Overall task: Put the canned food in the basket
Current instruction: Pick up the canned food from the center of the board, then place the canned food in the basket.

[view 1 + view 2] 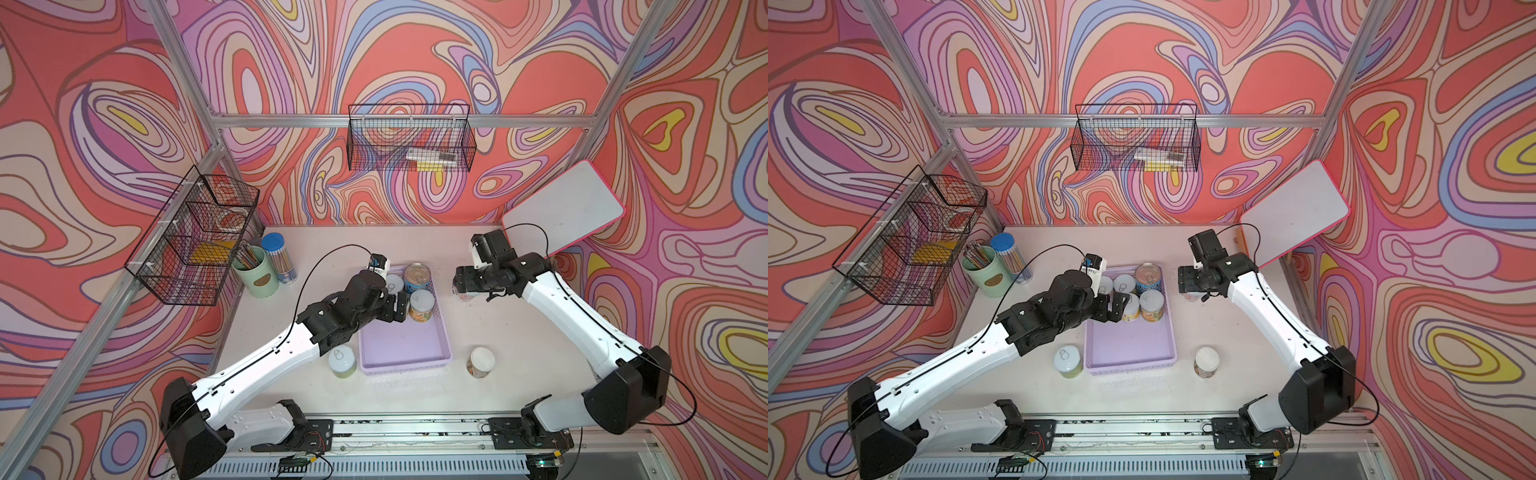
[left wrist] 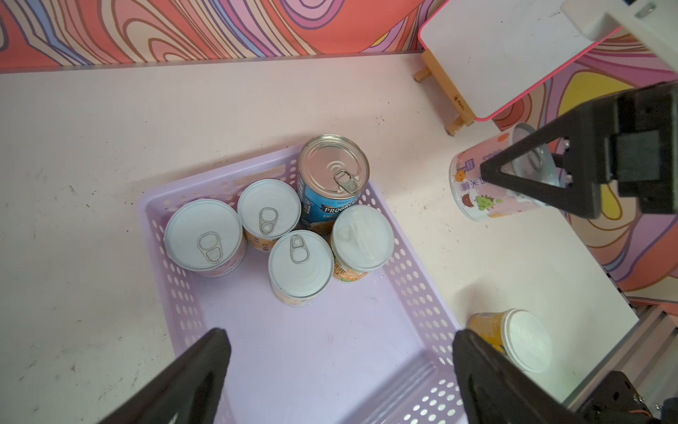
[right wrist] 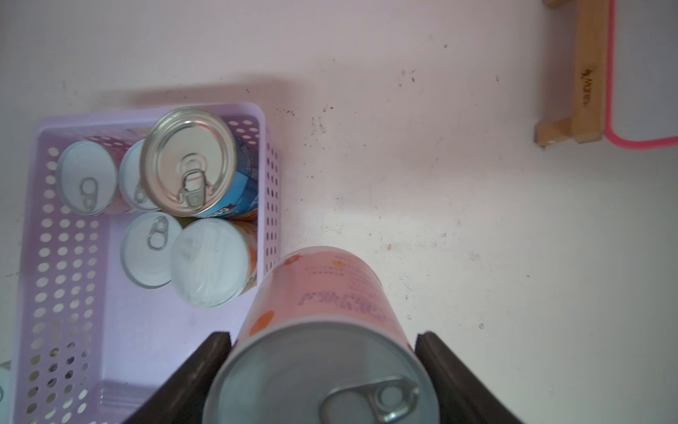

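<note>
Can point(image 3: 319, 312) inside right hand point(image 3: 323, 338), beside basket point(image 3: 270, 165)

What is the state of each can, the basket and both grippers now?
basket: partly filled.
blue can: upright in basket.
four small cans: upright in basket.
pink can: held, outside basket.
right gripper: shut on pink can.
left gripper: open, empty, above basket.
green-label can: upright on table.
yellow-label can: upright on table.

- The pink can point(image 1: 468, 296) is mostly hidden beneath the right gripper point(image 1: 463, 289) in both top views.
- In the right wrist view its label point(image 3: 341, 293) is blurred and its lid point(image 3: 323, 378) is cut off.
</note>
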`<action>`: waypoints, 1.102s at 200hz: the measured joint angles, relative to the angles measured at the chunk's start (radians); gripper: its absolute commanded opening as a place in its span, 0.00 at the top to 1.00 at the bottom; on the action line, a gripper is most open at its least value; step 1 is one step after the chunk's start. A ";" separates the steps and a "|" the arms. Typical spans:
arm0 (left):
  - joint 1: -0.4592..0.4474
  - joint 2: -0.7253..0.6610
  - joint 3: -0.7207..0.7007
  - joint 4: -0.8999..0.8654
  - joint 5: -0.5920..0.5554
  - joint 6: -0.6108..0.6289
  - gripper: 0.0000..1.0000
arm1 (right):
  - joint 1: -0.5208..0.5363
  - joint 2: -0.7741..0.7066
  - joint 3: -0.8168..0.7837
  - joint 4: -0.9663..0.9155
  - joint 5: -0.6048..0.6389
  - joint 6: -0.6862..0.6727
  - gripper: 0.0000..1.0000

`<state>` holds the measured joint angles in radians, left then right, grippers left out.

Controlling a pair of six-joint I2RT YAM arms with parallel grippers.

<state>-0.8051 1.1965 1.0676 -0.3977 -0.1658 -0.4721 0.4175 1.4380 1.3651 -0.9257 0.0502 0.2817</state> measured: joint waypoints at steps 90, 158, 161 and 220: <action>0.169 -0.077 -0.079 0.004 0.060 -0.031 0.01 | 0.231 0.010 -0.006 0.090 -0.136 -0.088 1.00; 0.288 -0.186 -0.166 -0.002 0.119 -0.081 0.01 | 0.298 0.094 0.028 0.228 -0.255 -0.160 1.00; 0.291 -0.191 -0.167 -0.001 0.120 -0.082 0.01 | 0.298 0.097 0.028 0.236 -0.260 -0.165 1.00; 0.354 -0.251 -0.203 -0.019 0.137 -0.094 0.01 | 0.300 0.186 0.056 0.368 -0.382 -0.301 1.00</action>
<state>-0.4511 0.9451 0.8642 -0.4171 -0.0288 -0.5659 0.7177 1.6238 1.4216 -0.5575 -0.3321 -0.0189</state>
